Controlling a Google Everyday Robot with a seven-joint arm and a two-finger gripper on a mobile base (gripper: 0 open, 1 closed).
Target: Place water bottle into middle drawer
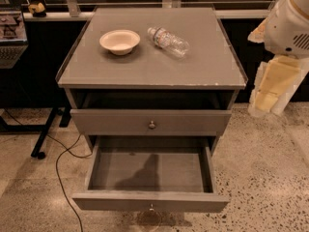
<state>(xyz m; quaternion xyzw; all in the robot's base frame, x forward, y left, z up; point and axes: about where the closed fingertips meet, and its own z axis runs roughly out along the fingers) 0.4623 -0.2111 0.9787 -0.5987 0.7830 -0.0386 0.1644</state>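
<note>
1. Grey middle drawer (111,200) stands pulled out, nearest.
2. Upper drawer (120,122) above it is closed.
3. Gripper (273,88) hangs right of the cabinet, apart from it; wide or narrow cannot be told.
4. Water bottle (168,41) lies sideways on the cabinet top (154,66), near the bowl (119,41).

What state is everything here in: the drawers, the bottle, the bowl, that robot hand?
water bottle: capped, lying on its side on the cabinet top.
bowl: upright, empty, left of the bottle.
middle drawer: pulled open, nothing inside.
upper drawer: shut.
gripper: off the cabinet's right side, well clear of the bottle.
</note>
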